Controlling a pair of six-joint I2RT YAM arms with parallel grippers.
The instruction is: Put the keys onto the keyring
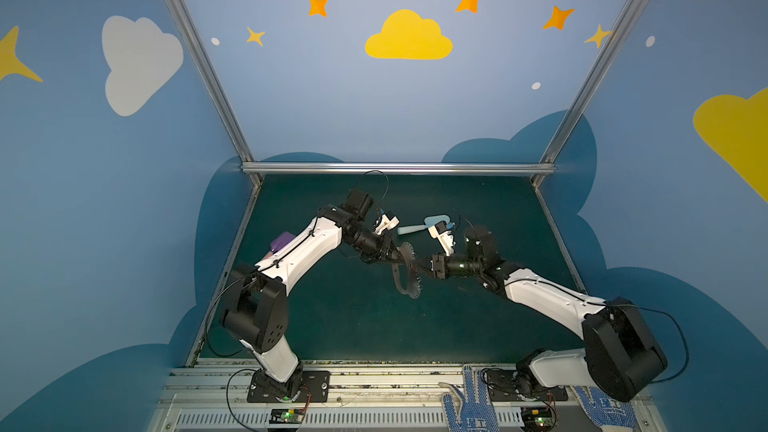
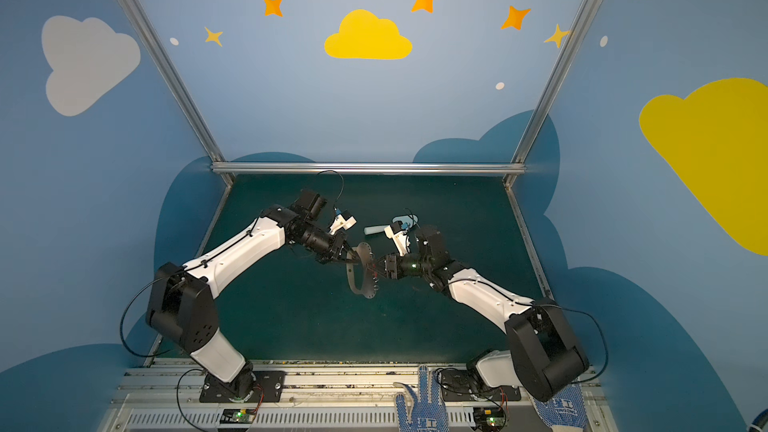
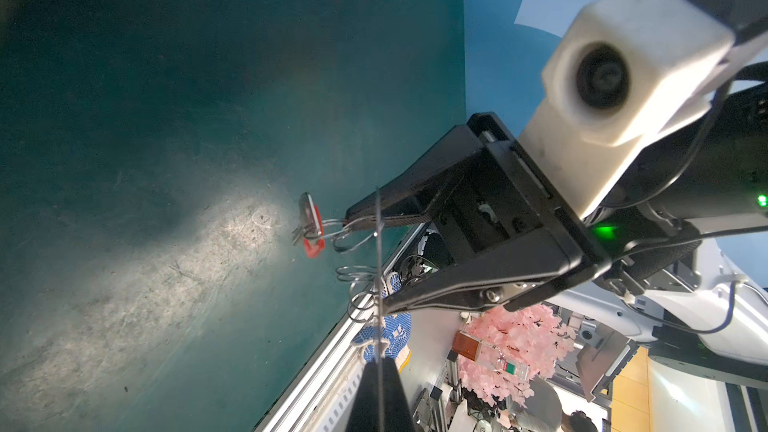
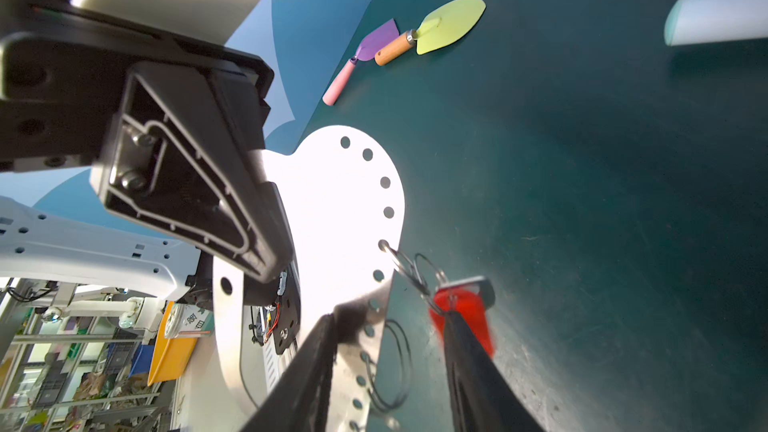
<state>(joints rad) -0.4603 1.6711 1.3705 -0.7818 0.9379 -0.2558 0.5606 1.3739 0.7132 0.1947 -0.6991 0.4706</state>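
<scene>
1. The keyring (image 4: 340, 201) glares white at the centre of the right wrist view. In both top views it is mid-frame, held on edge between the two arms, above the bench (image 1: 332, 326).
2. The left fingers (image 3: 368, 403) are clenched on the keyring, which shows edge-on at the bottom of the left wrist view.
3. The key (image 4: 461, 305), with its red tag, sits lower right of centre in the right wrist view. It hangs by wire rings (image 4: 409, 270) from a hole in the keyring's edge. Whether the ring is threaded all the way round, I cannot tell.
4. The right fingers (image 4: 471, 371) are released and spread, with the keyring's edge between them. One tip is at the tag, and nothing looks pinched.
5. Step, as I judge it: get clear of the hung key.
   - Spread wider first, so neither tip drags on the tag.
   - Back out along the fingers' own line. Sideways travel risks hooking the rings or the spare rings (image 4: 408, 361) lower on the edge.
   - Hold the left grip steady and the keyring level, since a jolt could swing the key.
   - Once the key hangs free, check that the ring is seated.
</scene>
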